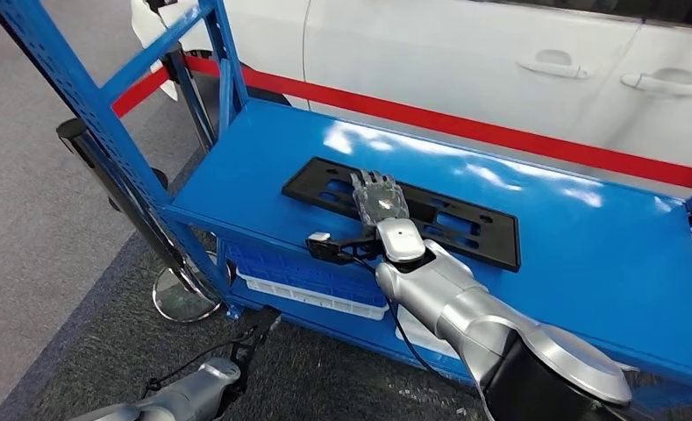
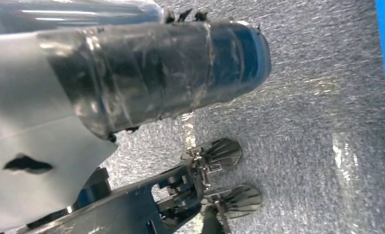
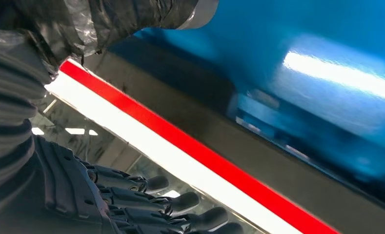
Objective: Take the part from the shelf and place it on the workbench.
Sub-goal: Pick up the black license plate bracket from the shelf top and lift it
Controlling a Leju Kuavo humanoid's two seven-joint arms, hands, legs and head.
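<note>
At the far left of the head view, a blue perforated upright (image 1: pixel 79 88) of the shelf frame slants up out of the picture, with a dark post on a round chrome base (image 1: pixel 184 298) just behind it on the grey carpet (image 1: pixel 26 246). Low in the same corner the left arm reaches in, and the left hand (image 1: pixel 254 338) hangs over the dark grey carpeted floor (image 2: pixel 302 122) near the shelf's lower edge. In the left wrist view its dark fingers (image 2: pixel 219 153) are spread and hold nothing.

Further right, the glossy blue shelf top (image 1: pixel 570 254) spreads wide. Under it, on the lower level, sits a blue crate (image 1: pixel 281 263) above a white tray (image 1: pixel 316 298). On the shelf top lies the part (image 1: pixel 465 232), a long flat black plastic frame with open slots, running from the middle towards the right and resting flat on the blue surface.

The right hand (image 1: pixel 379 197) lies over the left half of the part, palm down, fingers stretched forward and fanned slightly. The pictures do not tell whether it touches or grips the part. In the right wrist view the dark fingers (image 3: pixel 180 200) are extended side by side, uncurled.

Behind the shelf, a red stripe (image 1: pixel 500 132) is strung above the floor as a barrier belt, and a white car (image 1: pixel 500 61) with two door handles stands along the back right.
</note>
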